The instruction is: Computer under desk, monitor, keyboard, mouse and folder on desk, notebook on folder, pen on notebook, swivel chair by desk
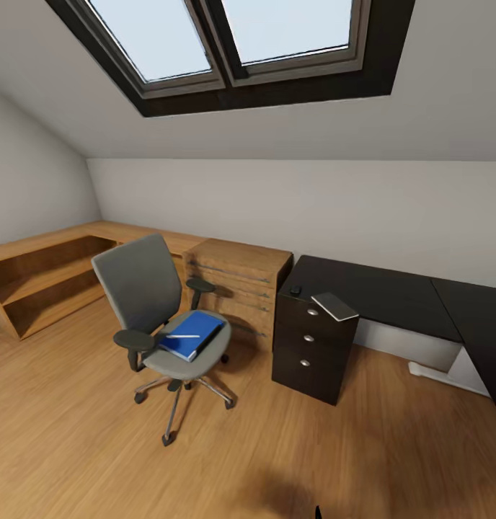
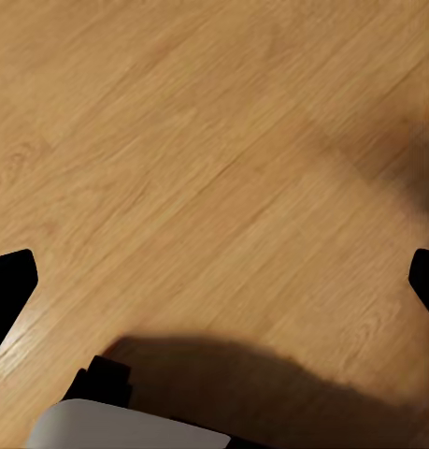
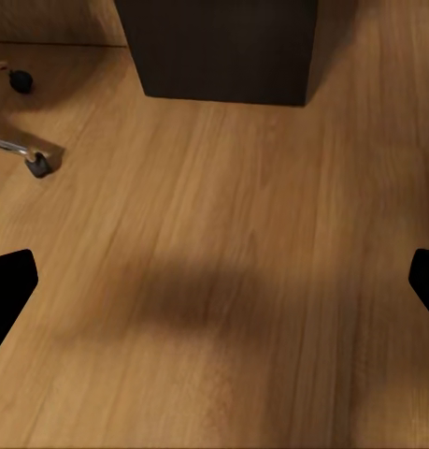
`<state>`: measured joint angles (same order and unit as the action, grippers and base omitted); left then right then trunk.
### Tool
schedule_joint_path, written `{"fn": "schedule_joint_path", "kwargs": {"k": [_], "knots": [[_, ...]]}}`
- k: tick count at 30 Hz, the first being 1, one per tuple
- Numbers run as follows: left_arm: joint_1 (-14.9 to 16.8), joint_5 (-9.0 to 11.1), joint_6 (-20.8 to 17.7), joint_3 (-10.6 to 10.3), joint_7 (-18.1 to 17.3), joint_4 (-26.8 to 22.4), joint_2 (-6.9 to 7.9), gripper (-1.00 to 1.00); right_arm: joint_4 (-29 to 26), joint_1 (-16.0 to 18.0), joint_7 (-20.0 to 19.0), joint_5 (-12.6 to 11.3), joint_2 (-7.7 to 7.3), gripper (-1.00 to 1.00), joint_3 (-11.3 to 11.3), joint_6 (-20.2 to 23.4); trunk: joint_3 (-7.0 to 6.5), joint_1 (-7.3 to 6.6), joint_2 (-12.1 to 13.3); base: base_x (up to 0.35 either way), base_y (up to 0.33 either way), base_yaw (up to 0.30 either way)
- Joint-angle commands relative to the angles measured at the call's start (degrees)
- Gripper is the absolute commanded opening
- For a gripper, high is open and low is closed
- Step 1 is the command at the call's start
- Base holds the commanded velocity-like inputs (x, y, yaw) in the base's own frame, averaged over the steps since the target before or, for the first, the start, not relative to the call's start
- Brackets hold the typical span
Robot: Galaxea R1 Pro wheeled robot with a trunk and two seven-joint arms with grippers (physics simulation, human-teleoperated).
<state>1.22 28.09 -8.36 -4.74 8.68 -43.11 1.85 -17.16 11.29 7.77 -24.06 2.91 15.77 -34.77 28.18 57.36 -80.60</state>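
Folder (image 1: pixel 192 334), bright blue with white page edges, lies flat on the seat of the grey swivel chair (image 1: pixel 143 288), left of centre in the head view, with a slim white pen (image 1: pixel 183 336) resting across its cover. Light wood flooring (image 1: pixel 96 447) runs under a sloped white ceiling with a dark-framed skylight (image 1: pixel 233 43) at the top. A low light-wood cabinet (image 1: pixel 46 277) lines the left wall. The glossy black counter (image 1: pixel 392 288) stretches right, and a grey notebook (image 1: pixel 334 306) overhangs its dark drawer unit (image 1: pixel 313 346). No writing is readable. Left tool (image 2: pixel 214 281) and right tool (image 3: pixel 214 281) each hang spread wide over bare floor, holding nothing.
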Motion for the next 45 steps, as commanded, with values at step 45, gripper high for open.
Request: {"fn": "schedule_joint_path", "kwargs": {"k": [45], "knots": [[0.0,-0.9,3.1,-0.4,0.3,0.4,0.06,1.00,0.1,0.0,0.3,-0.1,0.34,1.00,1.0,-0.1,-4.97,-6.12,11.2,0.122,-0.044,-0.079]]}}
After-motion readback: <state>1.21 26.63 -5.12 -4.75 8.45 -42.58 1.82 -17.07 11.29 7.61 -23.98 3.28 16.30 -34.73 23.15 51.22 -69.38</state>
